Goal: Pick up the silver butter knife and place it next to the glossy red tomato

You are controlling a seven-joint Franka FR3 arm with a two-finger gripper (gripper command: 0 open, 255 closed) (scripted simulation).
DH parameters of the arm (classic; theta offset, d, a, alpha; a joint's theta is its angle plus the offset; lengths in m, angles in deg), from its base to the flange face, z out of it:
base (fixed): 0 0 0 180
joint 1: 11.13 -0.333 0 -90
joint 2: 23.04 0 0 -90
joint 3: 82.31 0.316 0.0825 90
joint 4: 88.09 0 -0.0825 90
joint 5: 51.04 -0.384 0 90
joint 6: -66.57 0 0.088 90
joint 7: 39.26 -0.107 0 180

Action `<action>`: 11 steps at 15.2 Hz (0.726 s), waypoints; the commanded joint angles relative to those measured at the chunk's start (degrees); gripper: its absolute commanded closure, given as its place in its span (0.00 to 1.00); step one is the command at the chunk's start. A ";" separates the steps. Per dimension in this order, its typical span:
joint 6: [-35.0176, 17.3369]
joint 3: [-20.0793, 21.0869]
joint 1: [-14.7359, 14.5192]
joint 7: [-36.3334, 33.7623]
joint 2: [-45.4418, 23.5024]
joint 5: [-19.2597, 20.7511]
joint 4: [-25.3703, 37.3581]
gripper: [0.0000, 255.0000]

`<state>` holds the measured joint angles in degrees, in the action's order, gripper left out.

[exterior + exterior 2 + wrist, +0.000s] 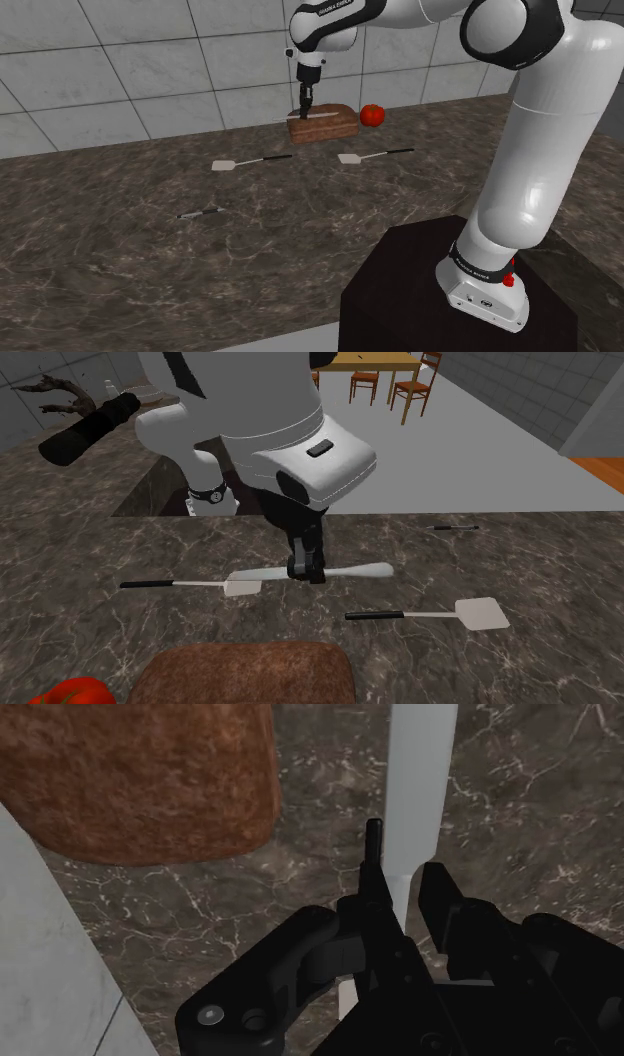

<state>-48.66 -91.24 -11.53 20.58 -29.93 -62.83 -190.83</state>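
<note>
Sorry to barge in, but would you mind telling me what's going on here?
The arm's gripper is shut on the knife, holding it roughly level and seemingly off the counter, close to the brown loaf. The tomato sits just at the loaf's far end, on the shoulder view's right. The knife has not yet been set down beside it. Two spatulas lie untouched on the counter.

Butter knife (350, 571): pale silver, level, clasped near mid-length in my pincer (307, 572), lifted above the counter. Tomato (372, 115): glossy red, on the counter by the wall, apart from the knife.
</note>
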 commanded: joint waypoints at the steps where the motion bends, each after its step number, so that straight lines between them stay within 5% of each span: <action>1: 0.70 -1.15 1.55 2.83 0.15 -0.38 0.05 1.00; 11: 4.40 -6.69 9.21 16.11 -1.91 -2.42 3.10 1.00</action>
<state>-44.87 -97.25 -3.31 34.96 -31.38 -64.95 -188.42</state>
